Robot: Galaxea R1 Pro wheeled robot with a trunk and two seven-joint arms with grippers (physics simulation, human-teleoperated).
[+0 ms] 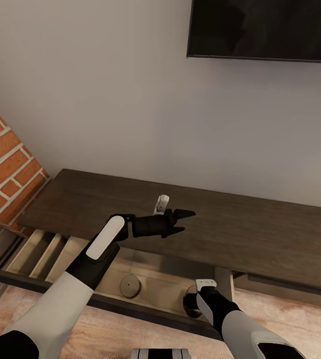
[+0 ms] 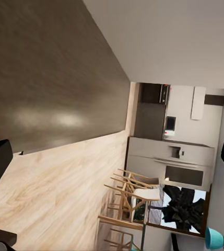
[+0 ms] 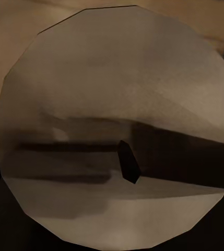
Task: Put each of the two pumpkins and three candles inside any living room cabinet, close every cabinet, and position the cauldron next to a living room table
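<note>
The dark-brown cabinet (image 1: 260,234) runs along the wall, with a drawer (image 1: 105,301) pulled out to show its pale inside. One candle (image 1: 130,286), a squat round one with a dark wick, stands on the drawer floor. My left gripper (image 1: 182,222) hovers open just above the cabinet top (image 2: 49,68), holding nothing. My right gripper (image 1: 192,305) reaches down into the drawer's right end, its fingers hidden under the wrist. In the right wrist view a candle (image 3: 117,104) sits very close, seen from above with its wick showing. Pumpkins and cauldron are out of view.
A brick wall (image 1: 5,159) stands at the cabinet's left end, and a dark TV (image 1: 265,30) hangs above on the pale wall. Slatted dividers (image 1: 40,252) fill the drawer's left part. Wood floor (image 2: 65,183) leads to distant chairs (image 2: 130,196) and kitchen units.
</note>
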